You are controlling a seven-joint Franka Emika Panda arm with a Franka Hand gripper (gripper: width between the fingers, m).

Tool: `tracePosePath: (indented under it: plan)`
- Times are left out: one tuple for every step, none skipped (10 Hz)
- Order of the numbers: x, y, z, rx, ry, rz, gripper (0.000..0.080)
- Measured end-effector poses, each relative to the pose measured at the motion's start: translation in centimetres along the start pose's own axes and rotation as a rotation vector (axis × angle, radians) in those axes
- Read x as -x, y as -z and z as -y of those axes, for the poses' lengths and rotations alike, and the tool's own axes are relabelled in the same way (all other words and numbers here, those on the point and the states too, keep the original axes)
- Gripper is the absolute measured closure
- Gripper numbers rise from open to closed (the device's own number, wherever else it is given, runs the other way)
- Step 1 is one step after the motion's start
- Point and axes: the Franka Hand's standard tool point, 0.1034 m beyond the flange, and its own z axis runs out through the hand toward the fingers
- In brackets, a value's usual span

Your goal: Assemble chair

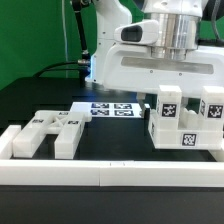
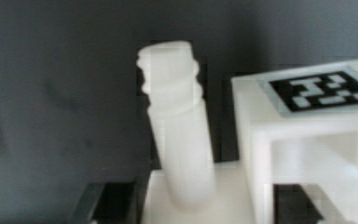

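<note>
In the wrist view my gripper (image 2: 204, 206) is shut on a blocky white chair part, from which a long rounded post sticks out between the dark fingers (image 2: 115, 200). The post has ridges near its far end. Close beside it is a blocky white chair part (image 2: 318, 130) with a square tag on its face. In the exterior view the gripper (image 1: 172, 84) hangs over a cluster of tagged white chair blocks (image 1: 185, 125) at the exterior view's right, and one dark fingertip shows at their left side. Another tagged white chair part (image 1: 52, 132) lies at the exterior view's left.
The marker board (image 1: 110, 108) lies on the black table behind the parts. Long white border rails (image 1: 110, 168) run along the front and the exterior view's left edge. The arm's white body (image 1: 150, 60) fills the upper part of that view.
</note>
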Motion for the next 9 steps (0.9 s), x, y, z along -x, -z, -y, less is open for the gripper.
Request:
tracePosePath:
  plan:
    - [0.0,0.0,0.0,0.000,0.000,0.002,0.0469]
    - [1.0,-0.1,-0.4,0.014,-0.001,0.096,0.0469]
    - [1.2,0.1,-1.1,0.022,-0.010,0.158,0.0469]
    - [2.1,0.6,-2.0,0.035,-0.024,0.261,0.0469]
    - [2.4,1.1,-2.3,0.046,-0.029,0.344,0.0469]
    - [2.5,1.3,-2.6,0.059,-0.034,0.419,0.0469]
    - [2.6,1.1,-2.9,0.073,-0.039,0.481,0.0469]
    - [2.7,0.9,-3.1,0.083,-0.041,0.527,0.0469]
    - [3.3,0.9,-3.5,0.100,-0.046,0.618,0.0469]
